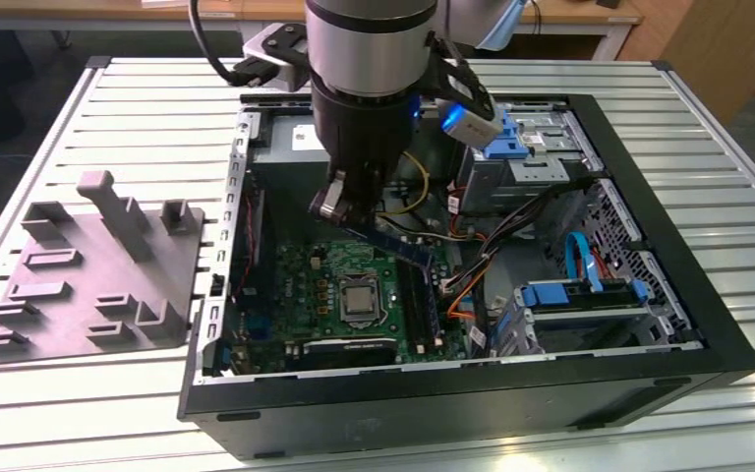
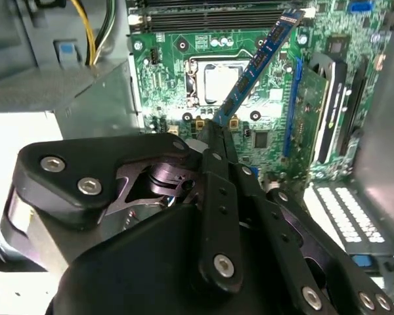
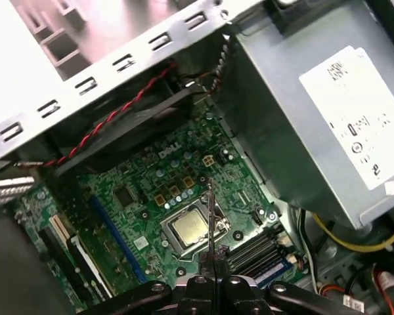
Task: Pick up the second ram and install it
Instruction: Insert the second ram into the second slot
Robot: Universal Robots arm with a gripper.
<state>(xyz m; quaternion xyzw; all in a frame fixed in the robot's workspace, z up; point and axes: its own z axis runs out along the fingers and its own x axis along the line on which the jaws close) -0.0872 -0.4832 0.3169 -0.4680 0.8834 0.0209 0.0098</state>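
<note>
Above the motherboard: the tool (image 1: 346, 221) hangs inside the open black tower case (image 1: 483, 418), which lies on its side on the slatted metal bench (image 1: 36, 423).
Tool state: closed tight on one end of the second ram (image 2: 256, 65), a long, thin, dark blue memory stick with a row of small black chips. In the second wrist view the pads press flat against the stick's two faces.
Ram position: in the air and tilted, not seated. Its free end slopes down toward the long black socket strips (image 2: 203, 16) beside the square silver processor socket (image 2: 217, 82). Whether the tip touches a strip I cannot tell.
Grey moulded fixture tray (image 1: 89, 285): on the bench, beside the case on the exterior view's left, well apart from the tool.
Risk, tilt: if the stick comes down at this slant, one corner would probably enter first and jam, or scrape the green board around the strips.
Risk, grip: the stick is held by one end only, so a downward push could pivot it between the pads and leave it half seated.
Risk, line-up: a stick slightly off the strip's length would likely ride on the plastic edge instead of dropping in.
Risk, wiring: yellow wires (image 1: 420, 192) run near the tool and could snag.
</note>
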